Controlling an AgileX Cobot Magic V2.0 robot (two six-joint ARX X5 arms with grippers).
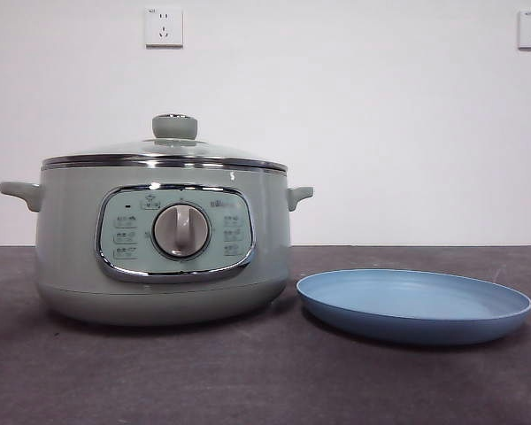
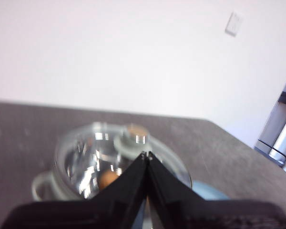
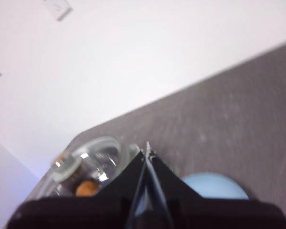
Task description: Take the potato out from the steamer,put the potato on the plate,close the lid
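Note:
The pale green steamer (image 1: 164, 243) stands on the left of the table with its glass lid (image 1: 164, 152) on; the lid's knob (image 1: 174, 127) is on top. The light-blue plate (image 1: 414, 304) lies empty to its right. The potato (image 2: 107, 179) shows through the lid in the left wrist view, and in the right wrist view (image 3: 86, 188). My left gripper (image 2: 146, 155) is shut and empty, held level on the near side of the steamer (image 2: 62, 176). My right gripper (image 3: 148, 153) is shut and empty, held level on the near side of the steamer (image 3: 86, 167) and the plate (image 3: 212, 186). Neither arm shows in the front view.
The dark grey table (image 1: 265, 381) runs to a white wall with two sockets (image 1: 164, 27). A metal frame (image 2: 281, 138) stands off the table's right side in the left wrist view.

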